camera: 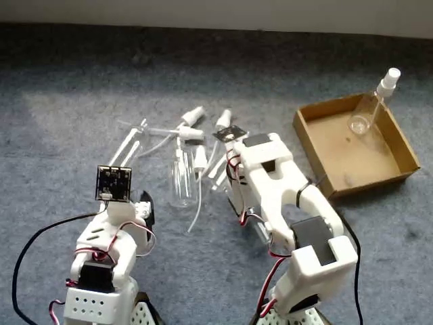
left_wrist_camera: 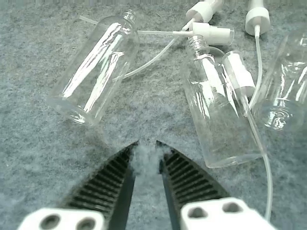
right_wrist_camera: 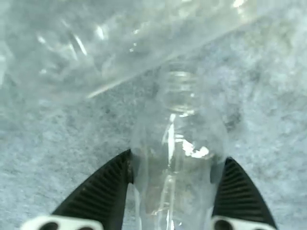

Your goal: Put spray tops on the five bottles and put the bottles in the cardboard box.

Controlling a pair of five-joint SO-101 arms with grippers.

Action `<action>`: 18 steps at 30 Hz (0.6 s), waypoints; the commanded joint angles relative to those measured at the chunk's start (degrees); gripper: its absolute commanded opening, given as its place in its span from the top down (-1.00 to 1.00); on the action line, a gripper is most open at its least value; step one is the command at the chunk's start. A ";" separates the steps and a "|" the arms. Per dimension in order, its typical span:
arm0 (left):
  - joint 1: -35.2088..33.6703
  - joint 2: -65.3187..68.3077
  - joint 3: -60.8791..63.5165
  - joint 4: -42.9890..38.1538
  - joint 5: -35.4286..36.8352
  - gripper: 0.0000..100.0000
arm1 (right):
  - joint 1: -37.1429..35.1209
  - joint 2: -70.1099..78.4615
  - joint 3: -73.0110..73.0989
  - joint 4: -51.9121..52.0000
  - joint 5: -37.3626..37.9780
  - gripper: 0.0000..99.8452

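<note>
Grey carpet (camera: 67,81) underneath everything; pale strip (camera: 216,13) along far edge.

- My left pincer (left_wrist_camera: 147,143) hangs over the grey carpet (left_wrist_camera: 43,143), its fingers a narrow gap apart with nothing between them.
- Just ahead, off to one side, I see a clear bottle (left_wrist_camera: 96,67) lying uncapped.
- Ahead on the other side lies a second bottle (left_wrist_camera: 218,115), with a spray top (left_wrist_camera: 238,74) resting along it.
- A third bottle (left_wrist_camera: 285,86) lies just beside that one, farther out.
- More spray tops (left_wrist_camera: 211,34) lie beyond the bottles.
</note>
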 commanded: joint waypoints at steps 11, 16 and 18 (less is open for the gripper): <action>1.36 -0.31 1.10 -1.23 -0.44 0.98 | 4.88 -23.87 -5.58 0.04 1.14 0.62; 1.36 -0.31 1.10 -1.23 -0.44 0.98 | 4.62 -32.04 -3.56 0.04 0.79 0.62; 1.36 -0.31 1.10 -1.05 -0.44 0.98 | 4.62 -35.47 -1.89 0.57 0.79 0.62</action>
